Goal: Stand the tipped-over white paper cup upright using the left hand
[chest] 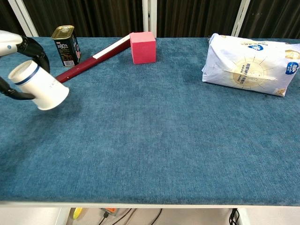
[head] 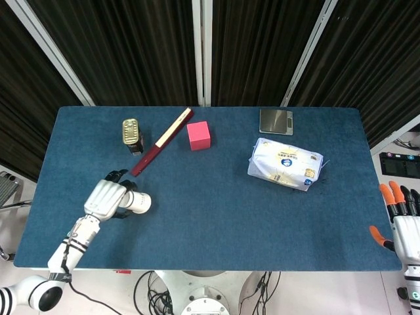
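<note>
**Left hand grips tilted paper cup above blue table**

The robot's left hand (head: pixel 105 197) wraps its fingers (chest: pixel 36 52) around a white paper cup (chest: pixel 38 85) near the left side of the blue table (head: pixel 210 216). The cup, marked with a dark band near its narrower end, lies tilted in the grasp; its wider end juts out past the fingers toward the table's middle, and in the chest view that end angles downward. Whether any part of the cup touches the cloth cannot be made out from either camera.

Just beyond the fingertips, toward the far edge, a long dark red strip (head: pixel 161 143) with a pale upper half runs diagonally across the table. A small gold-topped tin can (head: pixel 132 134) stands upright beside the strip's lower end, close to the hand but apart from it. A pink cube (head: pixel 198 135) sits on the other side of the strip's upper end. Well away from the fingers, across the table, a white plastic pack (head: pixel 285 164) with blue print lies flat, and a small grey scale (head: pixel 275 121) rests beyond it near the far edge.

The right hand (head: pixel 403 220) hangs off the table's right edge, its orange-tipped and dark fingers spread and holding nothing
</note>
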